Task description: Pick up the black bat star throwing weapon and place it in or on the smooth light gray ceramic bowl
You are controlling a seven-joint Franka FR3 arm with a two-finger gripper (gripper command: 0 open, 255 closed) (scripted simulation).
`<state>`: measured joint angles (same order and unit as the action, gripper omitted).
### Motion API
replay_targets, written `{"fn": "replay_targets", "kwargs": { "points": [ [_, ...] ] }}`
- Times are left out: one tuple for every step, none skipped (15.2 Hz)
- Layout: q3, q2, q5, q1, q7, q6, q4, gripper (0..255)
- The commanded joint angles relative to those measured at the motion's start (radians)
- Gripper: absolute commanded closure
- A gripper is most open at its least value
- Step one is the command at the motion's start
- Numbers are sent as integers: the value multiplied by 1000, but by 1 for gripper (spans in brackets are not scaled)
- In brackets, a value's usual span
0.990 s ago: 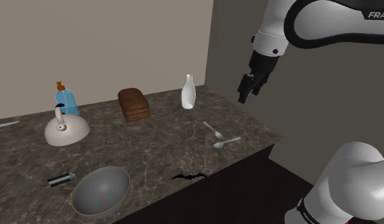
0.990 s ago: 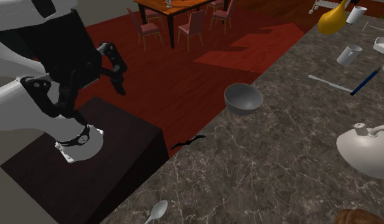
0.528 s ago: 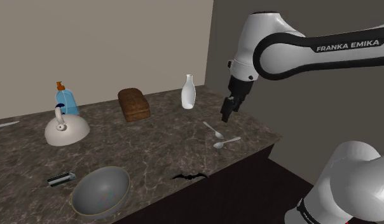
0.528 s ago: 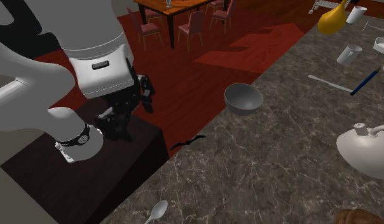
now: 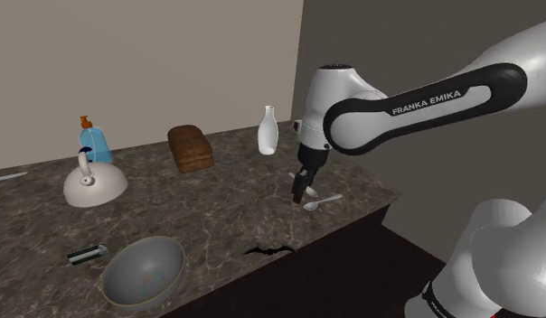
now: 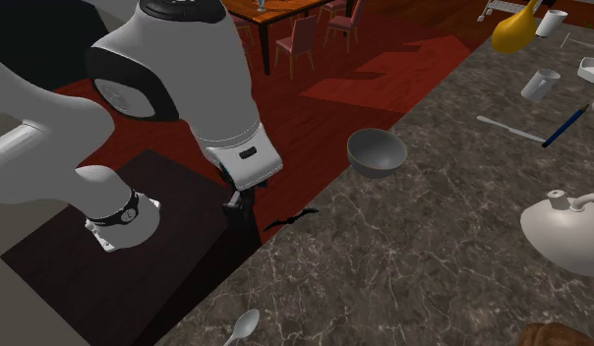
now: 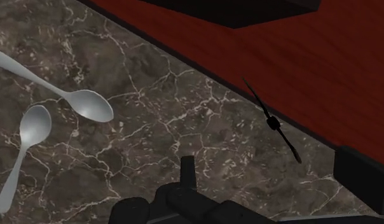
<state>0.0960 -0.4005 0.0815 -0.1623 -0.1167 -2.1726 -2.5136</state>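
— What could go wrong?
— The bat star (image 5: pixel 269 250) is laid at the counter's (image 5: pixel 217 208) very edge, near the bowl (image 5: pixel 127 262). If nudged by a clumsy descent, it could be knocked to the floor.
— And the gripper (image 5: pixel 301 192)?
— Its jaws are held apart, empty. It is seen lower than half a second ago, just over the spoons (image 5: pixel 316 201); the star is unmoved.

The gripper (image 5: pixel 301 194) hangs over the counter (image 5: pixel 226 203), with 2 spoons (image 5: pixel 324 201) just beside it. The bat star (image 5: pixel 268 251) lies apart from it at the counter's edge, and the bowl (image 5: pixel 167 262) sits farther beyond.
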Motion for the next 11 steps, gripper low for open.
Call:
{"fn": "replay_targets", "kwargs": {
  "points": [
    [-1,61,11,-15,-40,-56,-3,0],
    [2,93,17,-24,-55,-84,-3,0],
    [6,125,24,-33,-71,-110,-2,0],
    [9,157,30,-42,-87,-137,0,0],
    [13,190,37,-50,-103,-163,2,0],
    [18,224,43,-59,-119,-188,6,0],
    [22,257,50,-67,-135,-212,11,0],
    [27,291,56,-75,-151,-236,16,0],
    [33,325,62,-82,-167,-260,23,0],
    [38,360,68,-90,-183,-282,30,0],
    [45,394,73,-96,-199,-304,38,0]
  ]
}}
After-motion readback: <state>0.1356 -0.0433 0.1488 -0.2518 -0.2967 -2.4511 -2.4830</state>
